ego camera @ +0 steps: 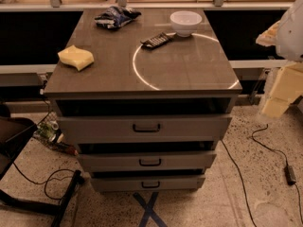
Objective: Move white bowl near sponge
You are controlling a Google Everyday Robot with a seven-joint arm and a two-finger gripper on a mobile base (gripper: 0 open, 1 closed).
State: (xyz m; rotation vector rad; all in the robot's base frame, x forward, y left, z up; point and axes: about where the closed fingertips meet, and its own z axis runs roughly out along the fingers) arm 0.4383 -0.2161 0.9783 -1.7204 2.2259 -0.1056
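The white bowl point(185, 22) stands upright at the back right of the cabinet top point(189, 70). The pale yellow sponge point(76, 57) lies near the left edge of the top, far from the bowl. My gripper point(280, 90) shows as cream-coloured parts at the right edge of the view, off the cabinet's right side and above the level of its top. It is well apart from both the bowl and the sponge and holds nothing that I can see.
A dark blue-and-white snack bag point(116, 17) lies at the back left. A flat black object point(156, 40) lies just left of the bowl. The cabinet has three drawers point(146, 127) slightly pulled out. Cables point(270, 150) run across the floor.
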